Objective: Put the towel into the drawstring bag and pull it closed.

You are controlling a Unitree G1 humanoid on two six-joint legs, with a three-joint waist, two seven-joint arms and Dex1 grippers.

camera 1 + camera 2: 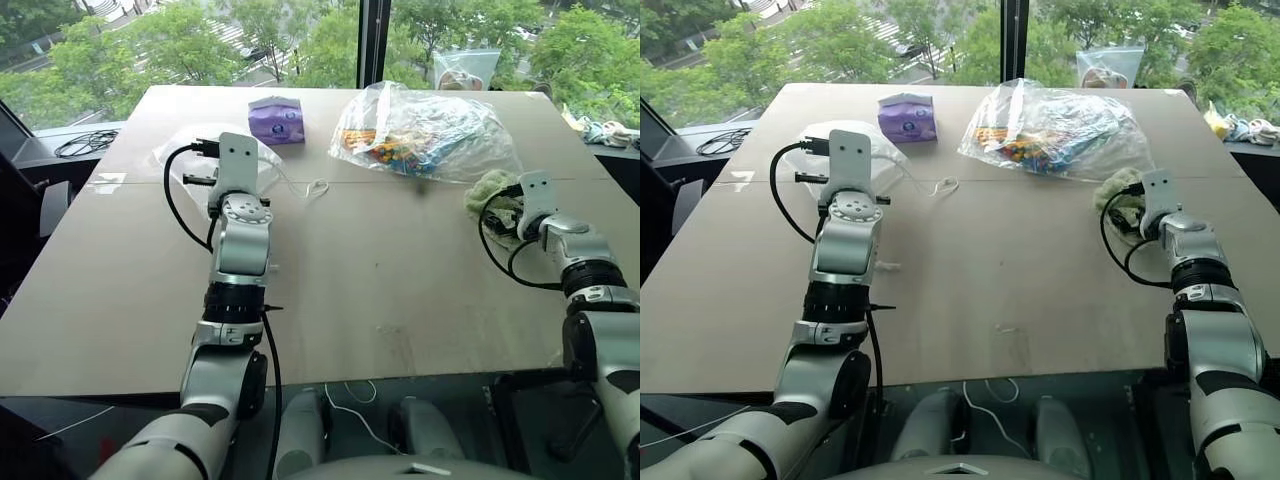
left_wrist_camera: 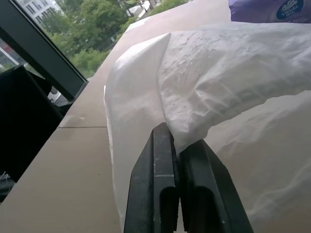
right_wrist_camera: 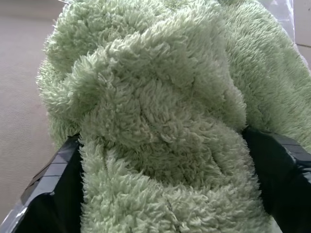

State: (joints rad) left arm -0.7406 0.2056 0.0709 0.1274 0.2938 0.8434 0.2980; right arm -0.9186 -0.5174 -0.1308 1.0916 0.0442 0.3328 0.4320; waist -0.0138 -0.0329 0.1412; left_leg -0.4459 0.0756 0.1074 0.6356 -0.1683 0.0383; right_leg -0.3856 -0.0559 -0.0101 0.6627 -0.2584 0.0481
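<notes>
The pale green fluffy towel (image 1: 488, 188) lies bunched on the table's right side, beside the big clear bag. My right gripper (image 3: 163, 141) stands open around it, one black finger (image 3: 53, 174) on each side and the pile filling the gap between them. The white translucent drawstring bag (image 1: 178, 152) lies at the table's left, and its thin white cord (image 1: 312, 187) trails to the right. My left gripper (image 2: 177, 133) is shut on a fold of the bag's thin fabric (image 2: 218, 77) and holds that edge a little off the table.
A purple tissue box (image 1: 277, 119) stands at the back centre. A large clear plastic bag of colourful items (image 1: 425, 130) lies back right, touching the towel. A smaller clear bag (image 1: 466, 68) stands by the window. The tan table (image 1: 380, 290) is bare between my arms.
</notes>
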